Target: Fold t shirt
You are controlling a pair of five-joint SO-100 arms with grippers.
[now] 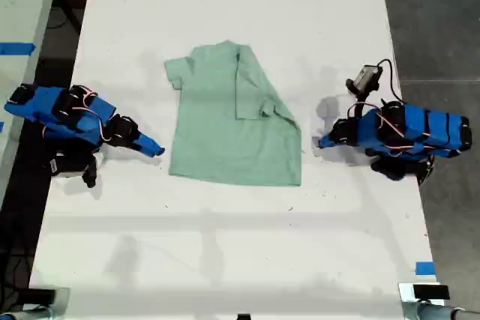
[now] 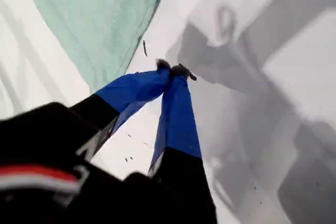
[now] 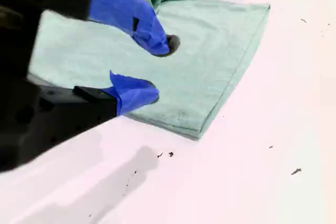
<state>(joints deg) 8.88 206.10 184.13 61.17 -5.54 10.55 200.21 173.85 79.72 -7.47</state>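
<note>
T shirt [image 1: 232, 133] lies mid-table with one sleeve side already folded in; our first gripper [image 1: 322, 142] is clenched on nothing and our second gripper [image 1: 154, 150] gapes empty, so we judge the next move is grasping the unfolded side.

No legible text, label or number on anything in view.

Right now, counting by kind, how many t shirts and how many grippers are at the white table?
t shirt: 1
Grippers: 2 (my first gripper, my second gripper)
Total: 3
</note>
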